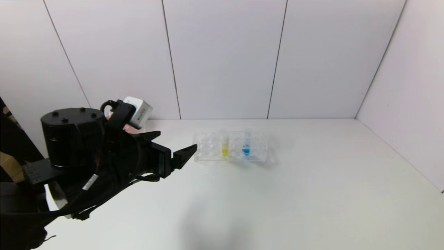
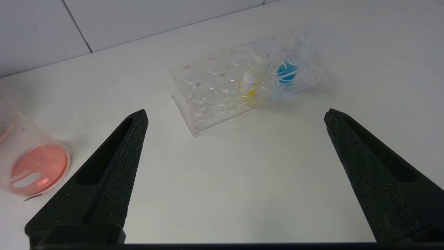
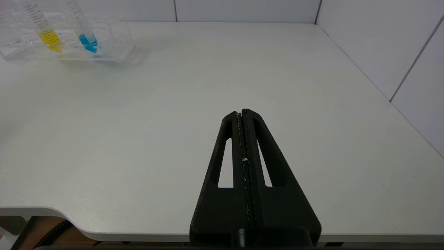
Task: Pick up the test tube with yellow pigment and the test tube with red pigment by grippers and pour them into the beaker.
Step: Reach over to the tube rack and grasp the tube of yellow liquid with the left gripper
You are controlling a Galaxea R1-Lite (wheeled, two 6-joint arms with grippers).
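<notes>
The test tube with yellow pigment (image 1: pixel 224 146) (image 2: pixel 250 81) (image 3: pixel 48 34) stands in a clear rack (image 1: pixel 208 147) (image 2: pixel 204 100) at mid-table. My left gripper (image 1: pixel 176 140) (image 2: pixel 236 111) hovers to the left of the rack, pointing at it, open wide with nothing between its fingers. The beaker (image 2: pixel 26 130) stands on the table to one side of the left gripper and holds red-orange liquid; my left arm hides it in the head view. The test tube with red pigment is out of view. My right gripper (image 3: pixel 241 111) is shut and empty above the table's near edge, far from the rack.
A tube with blue liquid (image 1: pixel 246 148) (image 2: pixel 287 69) (image 3: pixel 87 38) stands in the rack beside the yellow one. White walls close the table at the back and right. A pink object (image 2: pixel 4 118) shows behind the beaker.
</notes>
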